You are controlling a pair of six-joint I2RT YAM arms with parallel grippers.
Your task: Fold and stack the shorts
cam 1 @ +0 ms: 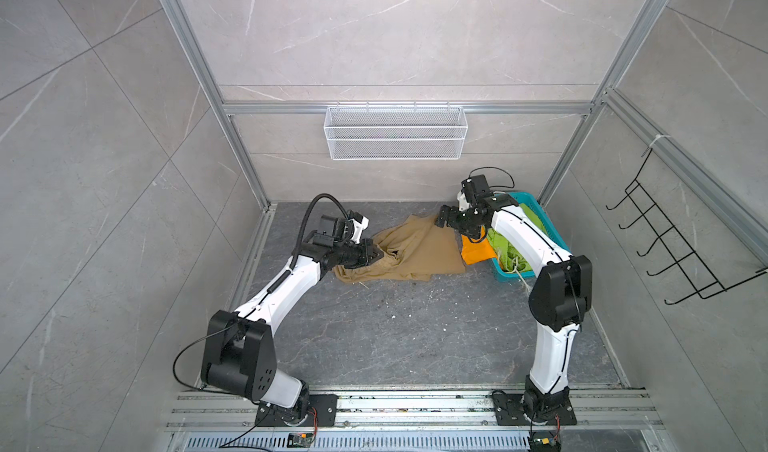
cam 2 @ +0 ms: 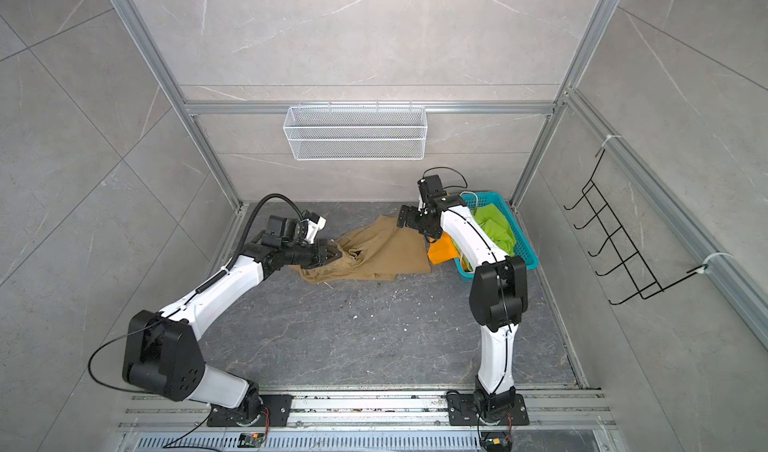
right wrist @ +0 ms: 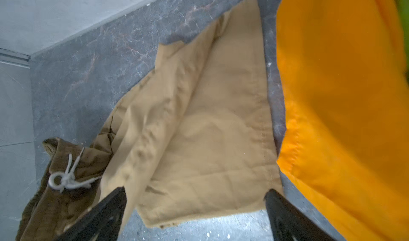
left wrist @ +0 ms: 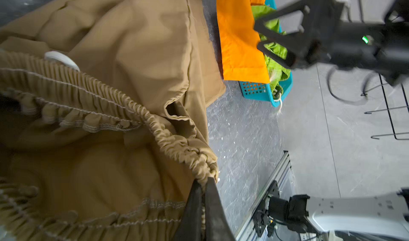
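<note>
One limp, light khaki pair (cam 1: 415, 248) lies crumpled on the surface (cam 1: 415, 329), waistband (left wrist: 155, 126) pinched in the left hand (left wrist: 204, 184), right hand (right wrist: 194, 195) spread open over the leg hem (right wrist: 269, 140), probably its best hold.

The tan shorts (cam 1: 419, 246) were soft matt cloth with a bumpy, stretchy waist, and the orange shorts (left wrist: 239, 40) were smoother cloth with few creases. The blue-green basket (left wrist: 254, 89) was shiny plastic full of small holes. The dark table (cam 1: 395, 337) looked like smooth stone, a bit shiny
</note>
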